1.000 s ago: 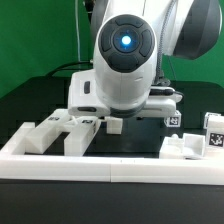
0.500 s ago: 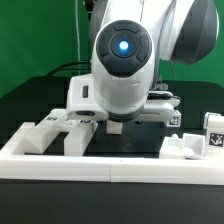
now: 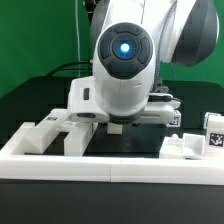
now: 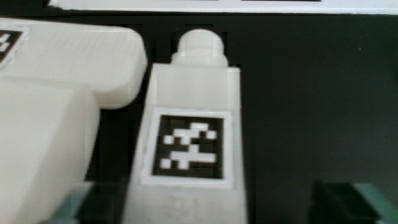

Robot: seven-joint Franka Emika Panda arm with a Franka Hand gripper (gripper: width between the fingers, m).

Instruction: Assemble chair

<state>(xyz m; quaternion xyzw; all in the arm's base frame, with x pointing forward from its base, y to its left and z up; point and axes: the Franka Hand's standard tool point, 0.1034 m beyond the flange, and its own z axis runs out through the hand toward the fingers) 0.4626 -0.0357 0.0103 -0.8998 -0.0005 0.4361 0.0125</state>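
- The border rail [image 3: 110, 165] runs along the front of the black worktop [image 3: 130, 148], nearest the exterior camera.
- Just behind the rail, toward the exterior view's left, lies one chair frame with 2 arms and a crosspiece.
- Just behind the rail, toward the exterior view's right, sits a low chair piece [image 3: 185, 147]. A small tagged block [image 3: 212, 135] stands a little farther back, apart from it.
- Farther behind the rail's middle, the arm [image 3: 125, 60] hangs low and hides its own tip in the exterior view.
- The wrist view shows the gripper [image 4: 214, 205] with its fingertips [image 4: 356, 200] spread apart. They straddle a long tagged piece [image 4: 192, 110] with a rounded peg end, and nothing is clamped.
- That long piece lies close beside a large block [image 4: 63, 100], and I cannot tell whether they touch.
- The task looks early: no 2 pieces appear joined, so nearly all fitting is left. Grasping the long piece seems to be the step in hand.
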